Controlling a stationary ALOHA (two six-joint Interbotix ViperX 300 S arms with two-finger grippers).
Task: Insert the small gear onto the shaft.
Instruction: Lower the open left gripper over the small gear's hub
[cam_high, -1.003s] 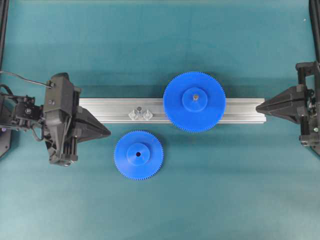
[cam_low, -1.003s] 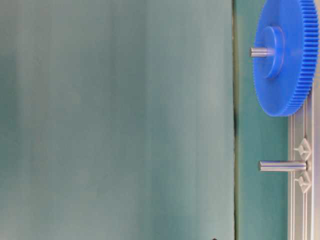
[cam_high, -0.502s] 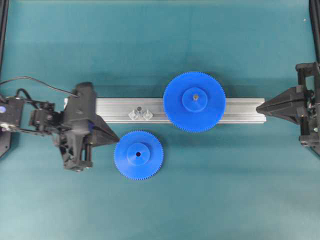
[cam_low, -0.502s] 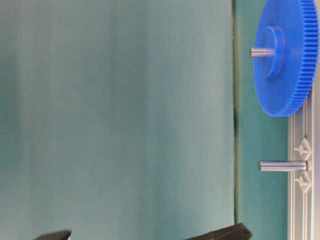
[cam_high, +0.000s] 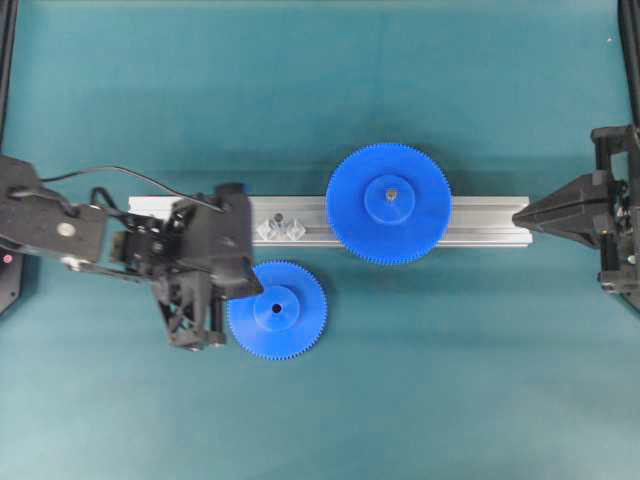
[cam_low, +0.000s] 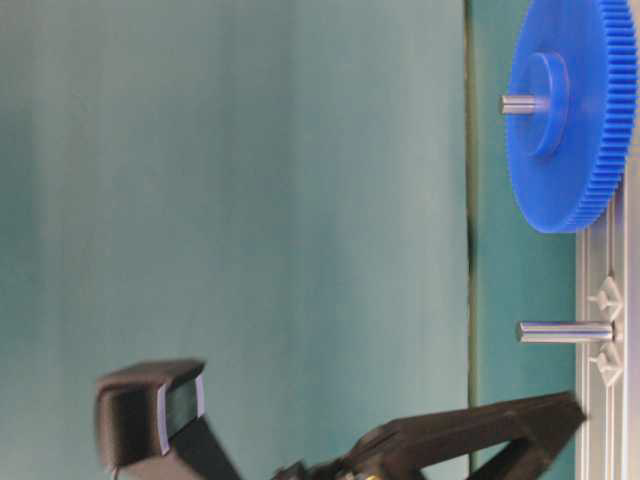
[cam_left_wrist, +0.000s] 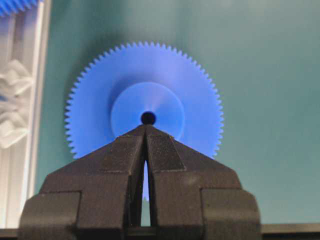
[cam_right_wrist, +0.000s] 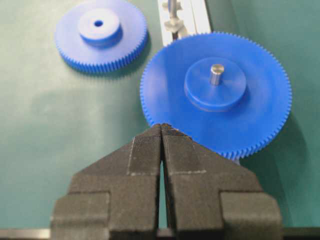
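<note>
The small gear (cam_high: 277, 310), blue with a raised hub and dark centre hole, lies flat on the green mat in front of the rail; it also shows in the wrist views (cam_left_wrist: 145, 70) (cam_right_wrist: 100, 35). The shaft (cam_high: 281, 217) (cam_low: 565, 331) is a thin grey pin standing bare on a shiny base on the rail. My left gripper (cam_high: 258, 290) (cam_left_wrist: 146, 126) is shut and empty, with its tips over the small gear's left part, just short of the centre hole. My right gripper (cam_high: 515, 213) (cam_right_wrist: 161, 125) is shut at the rail's right end, holding nothing.
A large blue gear (cam_high: 388, 203) (cam_right_wrist: 215, 90) sits on its own pin on the aluminium rail (cam_high: 480, 222), right of the shaft. The rail runs left to right across the middle of the mat. Black frame posts stand at both side edges.
My left arm has travelled right along the rail's front side, from well left of the small gear to over its left edge, and has come into the table-level view. The right arm has stayed still.
</note>
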